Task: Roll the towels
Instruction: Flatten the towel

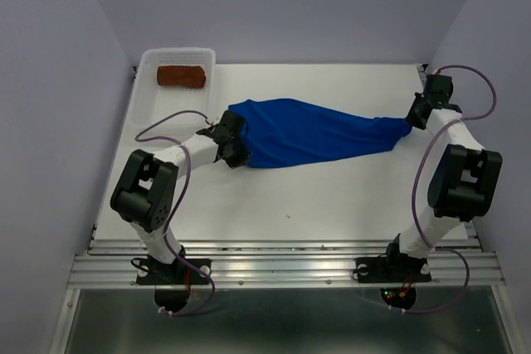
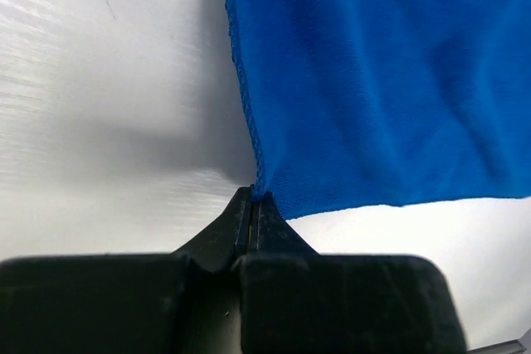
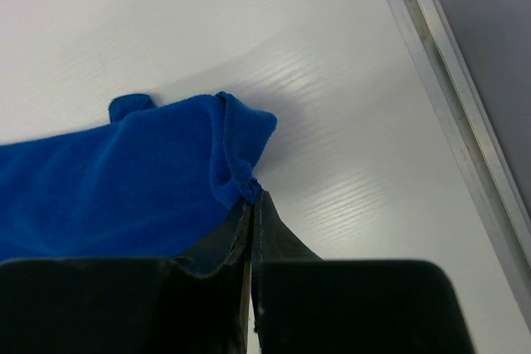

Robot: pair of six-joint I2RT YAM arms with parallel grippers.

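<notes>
2 pinches hold the blue towel point(image 1: 307, 134): your left gripper point(image 2: 251, 203) is closed on its left corner, your right gripper point(image 3: 253, 196) on its right end. Its long axis runs straight between them, across the table point(image 1: 332, 201).

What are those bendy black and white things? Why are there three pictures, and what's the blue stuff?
Those are two robot arms, a left arm and a right arm, fixed at the near edge of a white table. The big picture comes from a camera high above. The other two come from little cameras on each arm's wrist, so you see its black fingers up close. Each arm ends in a pincer. The left pincer is pinched shut on one corner of the blue towel. The right pincer is pinched on the other end, so the towel is stretched between them. At the back left, a brown towel, rolled up, lies in a white basket.
</notes>
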